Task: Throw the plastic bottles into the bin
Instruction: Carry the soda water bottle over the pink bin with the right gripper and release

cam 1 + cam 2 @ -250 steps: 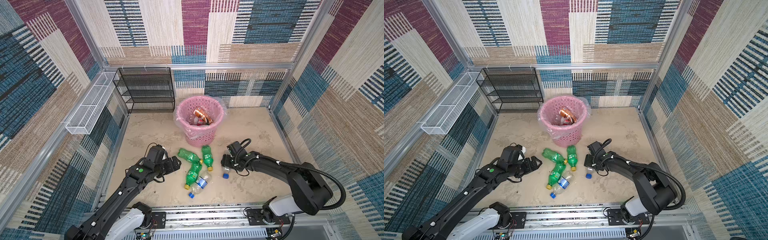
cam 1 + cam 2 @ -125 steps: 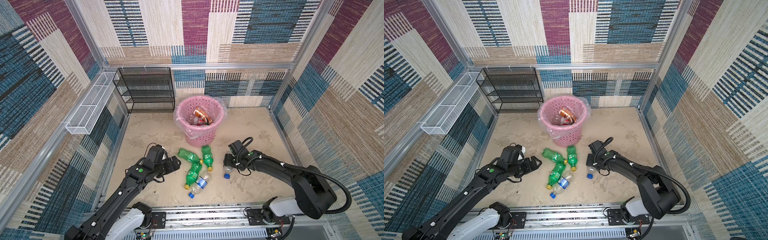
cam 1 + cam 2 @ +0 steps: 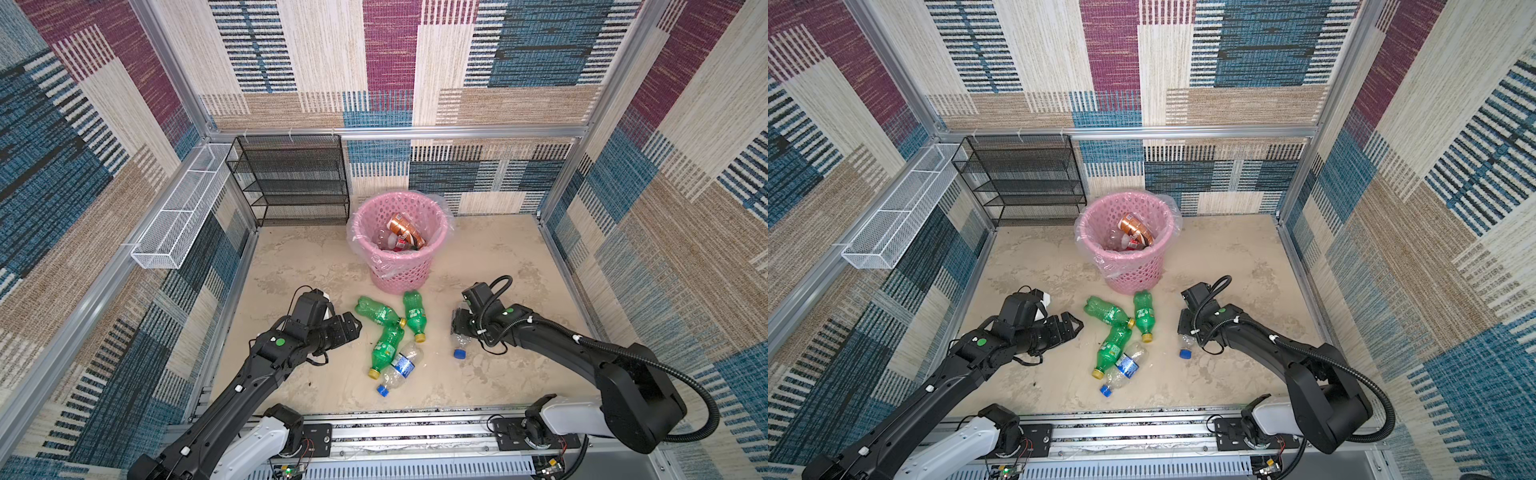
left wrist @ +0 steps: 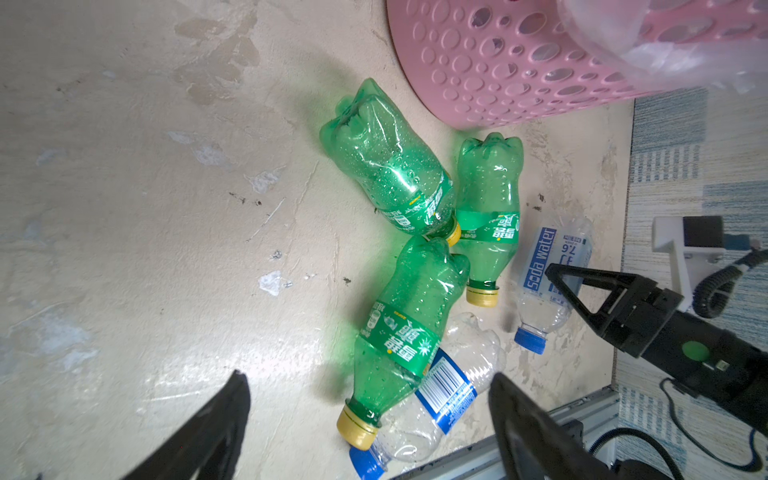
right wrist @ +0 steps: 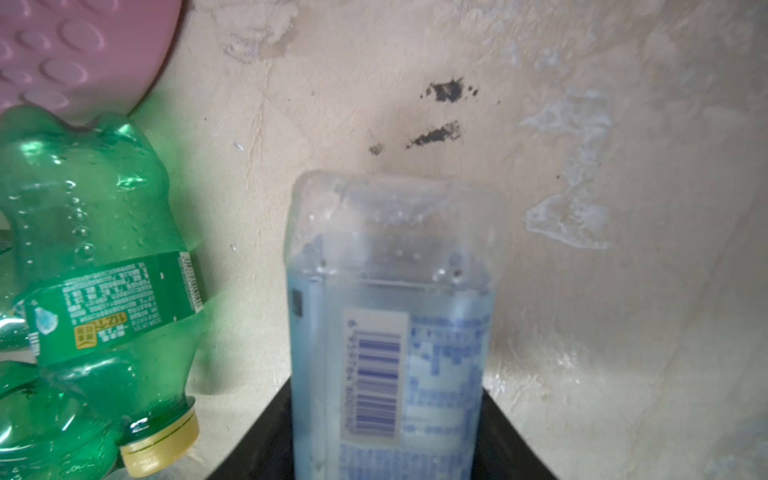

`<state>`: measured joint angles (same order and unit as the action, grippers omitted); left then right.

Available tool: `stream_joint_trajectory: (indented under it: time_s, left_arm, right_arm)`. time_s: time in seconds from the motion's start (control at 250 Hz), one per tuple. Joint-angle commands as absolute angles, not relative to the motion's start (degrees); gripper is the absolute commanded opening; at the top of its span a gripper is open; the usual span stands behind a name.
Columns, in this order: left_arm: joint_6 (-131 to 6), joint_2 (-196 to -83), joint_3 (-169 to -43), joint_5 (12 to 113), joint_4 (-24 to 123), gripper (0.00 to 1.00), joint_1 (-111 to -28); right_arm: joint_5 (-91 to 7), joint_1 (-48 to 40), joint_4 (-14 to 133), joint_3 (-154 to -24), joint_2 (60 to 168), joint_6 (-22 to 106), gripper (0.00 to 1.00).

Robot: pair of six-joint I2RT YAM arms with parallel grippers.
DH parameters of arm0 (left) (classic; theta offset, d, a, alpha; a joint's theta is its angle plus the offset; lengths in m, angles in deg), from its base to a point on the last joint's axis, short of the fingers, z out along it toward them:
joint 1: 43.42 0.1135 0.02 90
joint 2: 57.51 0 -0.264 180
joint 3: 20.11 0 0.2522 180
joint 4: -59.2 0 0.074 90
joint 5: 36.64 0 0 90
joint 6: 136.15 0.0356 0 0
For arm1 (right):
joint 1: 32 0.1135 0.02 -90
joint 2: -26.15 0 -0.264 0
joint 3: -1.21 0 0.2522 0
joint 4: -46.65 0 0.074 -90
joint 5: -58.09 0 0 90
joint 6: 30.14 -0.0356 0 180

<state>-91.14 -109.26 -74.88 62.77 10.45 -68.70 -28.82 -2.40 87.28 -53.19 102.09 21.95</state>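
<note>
My right gripper point(image 3: 459, 327) clamps one clear bottle point(image 5: 390, 332), while my left gripper point(image 3: 351, 326) gapes at nine o'clock of three green bottles point(image 3: 384, 347) and one blue-labelled bottle point(image 3: 401, 365).

**Obscured and Cropped Areas**

In both top views, we cannot see how the jaws of the right tool point(image 3: 460, 329) stand; the wrist covers them. In the right wrist view, the clear bottle point(image 5: 390, 332) is blurred and its cap end is cropped. The rim of the bin point(image 3: 399, 268) partly hides the bottles inside point(image 3: 401, 226).
</note>
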Motion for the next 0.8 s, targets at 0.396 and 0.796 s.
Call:
stream_joint_trajectory:
  time_s: [0.396, 0.796]
  left_arm:
    - [-92.0, -110.7, -75.4, 64.0, 11.4, 0.91, -68.7]
    - [-92.3, -114.2, -81.4, 64.0, 12.6, 0.91, -68.5]
  right_arm:
    - [-35.0, -2.4, 84.0, -46.8, 90.7, 20.8, 0.54]
    - [-36.8, -4.9, 93.1, -104.9, 103.5, 33.9, 0.57]
